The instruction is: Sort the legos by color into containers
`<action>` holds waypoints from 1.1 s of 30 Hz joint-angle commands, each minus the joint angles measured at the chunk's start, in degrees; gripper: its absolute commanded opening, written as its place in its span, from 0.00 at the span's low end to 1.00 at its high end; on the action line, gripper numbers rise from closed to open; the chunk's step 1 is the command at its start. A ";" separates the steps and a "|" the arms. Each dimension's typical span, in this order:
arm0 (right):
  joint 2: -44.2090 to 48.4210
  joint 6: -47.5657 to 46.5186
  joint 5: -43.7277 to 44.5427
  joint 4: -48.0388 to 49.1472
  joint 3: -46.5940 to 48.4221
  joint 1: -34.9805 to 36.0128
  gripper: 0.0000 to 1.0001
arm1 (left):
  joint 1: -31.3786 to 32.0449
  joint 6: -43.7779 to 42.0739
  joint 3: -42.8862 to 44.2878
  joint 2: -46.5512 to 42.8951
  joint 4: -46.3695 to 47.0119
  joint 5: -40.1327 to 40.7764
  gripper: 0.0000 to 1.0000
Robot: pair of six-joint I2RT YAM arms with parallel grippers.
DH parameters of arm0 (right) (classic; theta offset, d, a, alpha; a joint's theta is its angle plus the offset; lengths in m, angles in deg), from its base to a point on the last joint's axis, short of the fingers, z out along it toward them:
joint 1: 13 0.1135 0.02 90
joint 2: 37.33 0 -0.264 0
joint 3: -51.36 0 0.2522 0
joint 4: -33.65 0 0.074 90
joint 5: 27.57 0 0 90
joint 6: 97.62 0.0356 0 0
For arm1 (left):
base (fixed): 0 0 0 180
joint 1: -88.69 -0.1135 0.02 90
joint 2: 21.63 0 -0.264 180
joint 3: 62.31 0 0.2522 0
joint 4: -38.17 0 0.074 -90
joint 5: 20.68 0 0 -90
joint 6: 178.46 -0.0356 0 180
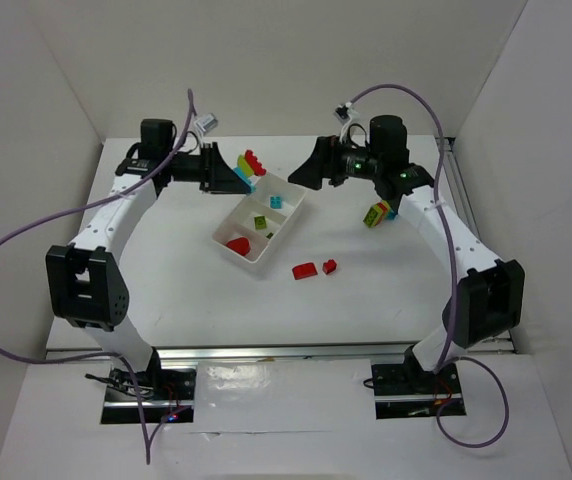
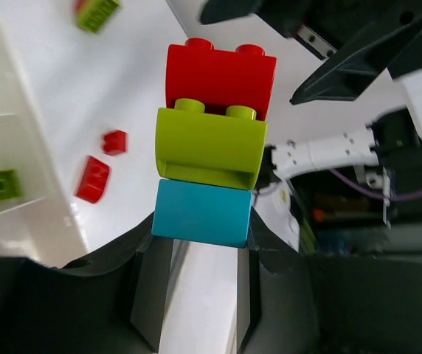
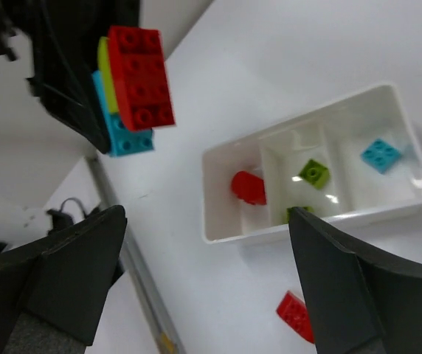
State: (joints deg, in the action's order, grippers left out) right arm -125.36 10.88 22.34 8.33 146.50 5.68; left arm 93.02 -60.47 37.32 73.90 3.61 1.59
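Your left gripper (image 2: 200,247) is clamped on the cyan base of a stack (image 2: 212,140) (cyan, then lime, red outermost), held just beyond the far left end of the tray (image 1: 284,233). Your right gripper (image 3: 205,215) has its fingers spread wide, holding nothing, and faces that stack from the right. In the tray, a red brick (image 1: 237,243) lies in the near compartment, lime bricks (image 3: 313,172) in the middle, a cyan brick (image 1: 277,201) in the far one. Two loose red bricks (image 1: 304,270) lie on the table (image 1: 366,300) just near-right of the tray. A second multicolour stack (image 1: 377,213) lies farther right, beside the right arm.
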 commanded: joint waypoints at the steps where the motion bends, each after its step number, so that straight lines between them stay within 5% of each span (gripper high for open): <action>1: -1.88 2.24 -13.41 4.07 1.06 0.04 0.99 | 2.69 -3.99 2.11 1.06 1.82 -9.00 0.00; 13: -6.28 7.33 -20.28 11.53 2.73 0.04 0.99 | 8.22 -7.86 3.78 2.20 -2.93 -8.48 0.00; 20: -7.51 16.38 -24.42 24.28 0.89 0.04 0.86 | 9.89 -9.09 3.78 2.82 -5.66 -7.16 0.00; 28: -8.65 18.59 -25.12 27.02 1.41 1.80 0.78 | 10.43 -9.62 3.78 3.35 -5.66 -6.63 0.00; 32: -10.40 18.06 -25.73 25.00 2.11 2.86 0.69 | 10.43 -10.15 3.78 3.35 -6.19 -6.02 0.00; 33: -10.41 17.45 -25.73 24.22 2.11 2.86 0.61 | 10.43 -10.15 3.78 3.35 -6.19 -6.02 0.00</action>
State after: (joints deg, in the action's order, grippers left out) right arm -134.82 28.47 -2.01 30.63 147.20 7.71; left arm 103.25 -68.23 39.48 77.16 -2.79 -3.67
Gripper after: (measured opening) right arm 0.650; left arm 0.440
